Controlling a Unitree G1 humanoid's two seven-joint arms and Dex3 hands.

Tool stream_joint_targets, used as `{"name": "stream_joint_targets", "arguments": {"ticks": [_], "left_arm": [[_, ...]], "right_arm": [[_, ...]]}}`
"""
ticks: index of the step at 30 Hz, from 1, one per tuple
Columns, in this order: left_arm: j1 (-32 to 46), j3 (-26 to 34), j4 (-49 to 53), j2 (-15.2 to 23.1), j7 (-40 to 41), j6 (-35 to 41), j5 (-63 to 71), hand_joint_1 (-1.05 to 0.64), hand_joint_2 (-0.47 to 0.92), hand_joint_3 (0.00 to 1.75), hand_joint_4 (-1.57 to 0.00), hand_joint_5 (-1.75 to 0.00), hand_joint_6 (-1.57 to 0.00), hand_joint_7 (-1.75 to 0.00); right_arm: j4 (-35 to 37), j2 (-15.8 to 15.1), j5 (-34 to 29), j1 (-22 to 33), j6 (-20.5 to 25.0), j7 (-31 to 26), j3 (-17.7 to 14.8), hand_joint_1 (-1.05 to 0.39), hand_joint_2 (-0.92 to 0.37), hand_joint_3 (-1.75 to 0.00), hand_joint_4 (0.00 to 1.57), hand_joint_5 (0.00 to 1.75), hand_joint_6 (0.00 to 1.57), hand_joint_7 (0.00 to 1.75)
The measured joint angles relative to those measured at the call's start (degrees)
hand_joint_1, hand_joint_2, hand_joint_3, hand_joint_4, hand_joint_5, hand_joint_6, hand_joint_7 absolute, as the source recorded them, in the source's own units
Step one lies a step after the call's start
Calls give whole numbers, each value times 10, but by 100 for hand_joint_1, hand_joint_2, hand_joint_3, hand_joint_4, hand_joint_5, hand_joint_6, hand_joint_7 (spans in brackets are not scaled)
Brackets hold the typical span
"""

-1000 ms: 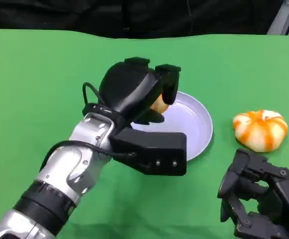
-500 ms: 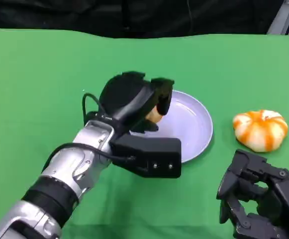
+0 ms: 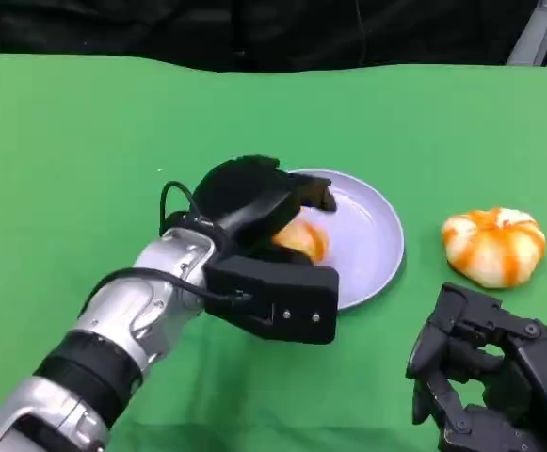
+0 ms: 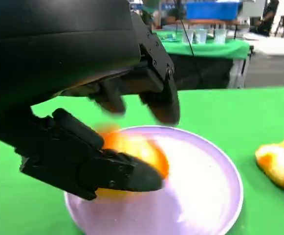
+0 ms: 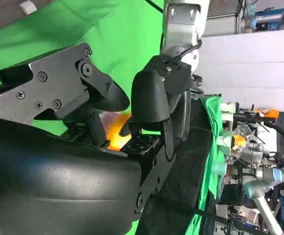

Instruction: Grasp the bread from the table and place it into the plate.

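With the bread (image 3: 303, 239) lying low in the plate (image 3: 372, 235) and the left hand (image 3: 254, 202) apparently still cupped around it, fingers (image 4: 161, 98) loosely curled, the bread may be dragged out if the hand is withdrawn before full release.

The left hand (image 3: 254, 202) half hides the bread (image 3: 303, 238) (grip unclear).
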Motion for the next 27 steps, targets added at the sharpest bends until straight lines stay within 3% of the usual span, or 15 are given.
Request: {"name": "stream_joint_targets", "arguments": {"ticks": [5,20,23,24,25,27], "left_arm": [[9,-9,-24,14,-23,13,6,-104,92,83,0,0,-7,0],[43,-1,-83,43,-49,15,-6,-105,92,82,0,0,-8,0],[65,21,-132,54,-76,18,-34,-80,92,57,0,0,-16,-3],[78,33,-155,59,-86,19,-50,-64,92,45,-2,-1,-21,-3],[94,45,-181,64,-92,19,-65,-43,92,36,-10,-4,-30,-5],[131,74,-235,75,-104,16,-101,-16,92,32,-30,-10,-49,-8]], "right_arm": [[0,0,-1,0,-1,0,1,-11,-66,-105,74,175,66,154],[0,0,-2,0,0,-1,6,-11,-67,-105,74,175,65,155],[0,0,-3,-2,0,-2,7,-11,-66,-105,74,175,65,155],[0,0,-3,-2,0,-3,8,-11,-66,-105,74,175,65,155],[0,0,-3,-3,0,-3,8,-10,-66,-105,74,175,65,155],[1,0,-3,-5,0,-3,8,-10,-66,-105,74,175,65,155]]}}
